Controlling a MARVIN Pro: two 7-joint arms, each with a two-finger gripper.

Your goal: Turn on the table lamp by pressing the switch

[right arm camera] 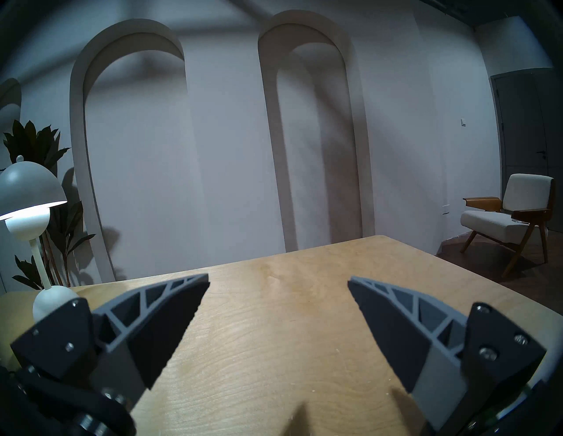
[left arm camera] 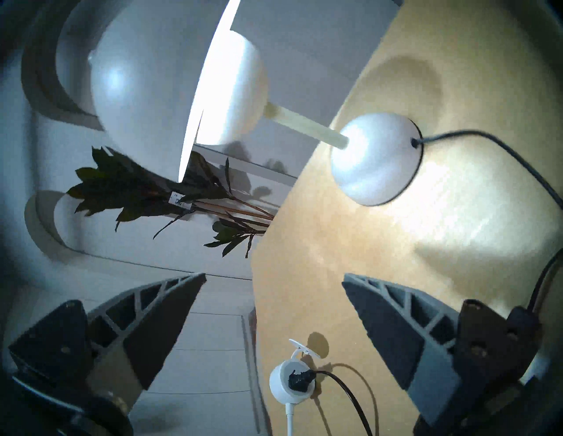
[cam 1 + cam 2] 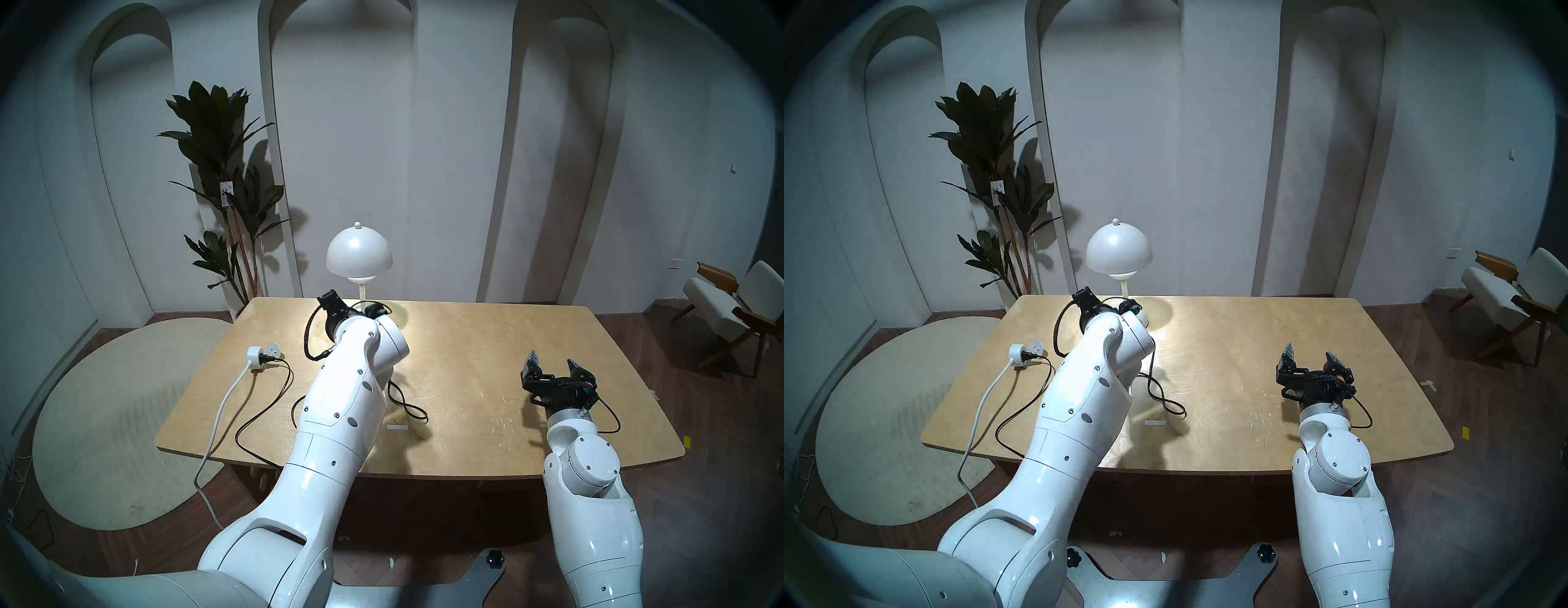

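Observation:
The white mushroom table lamp (image 3: 358, 250) stands at the table's far edge and is lit: a bright glow shows under its shade (image 1: 27, 185) and on the wood around its domed base (image 2: 371, 158). Its thin black cord (image 3: 407, 407) loops across the table and passes under my left arm. The inline switch is hidden from every view. My left gripper (image 3: 352, 303) is open and empty, raised just in front of and left of the lamp's base; it also shows in the left wrist view (image 2: 273, 276). My right gripper (image 3: 551, 358) is open and empty above the table's right half.
A white round socket adapter (image 3: 263, 354) with a black plug and a white cable sits at the table's left. The wooden table (image 3: 488, 339) has a small white strip near the front middle. A tall plant (image 3: 220, 140) stands behind left, an armchair (image 3: 729, 301) at the right.

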